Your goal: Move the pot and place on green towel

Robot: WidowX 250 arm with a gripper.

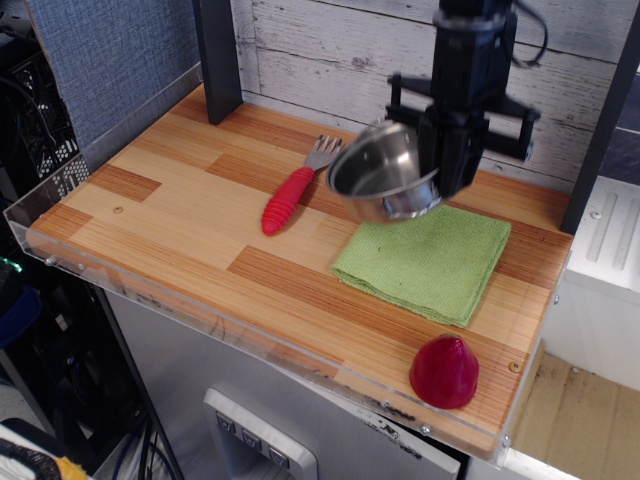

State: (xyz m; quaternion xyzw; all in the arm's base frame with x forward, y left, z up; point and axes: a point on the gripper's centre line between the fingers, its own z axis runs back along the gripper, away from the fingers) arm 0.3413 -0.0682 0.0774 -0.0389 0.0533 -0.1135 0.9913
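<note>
The shiny steel pot hangs tilted in the air, its open side facing the camera's left, over the far left corner of the green towel. My black gripper comes down from above and is shut on the pot's right rim. The towel lies flat on the wooden table, right of centre, with the pot's lower edge just above it. The fingertips are partly hidden behind the pot.
A fork with a red handle lies left of the towel. A red cone-shaped object sits at the front right corner. The table has a clear plastic rim. A dark post stands at the back left, and a plank wall is behind.
</note>
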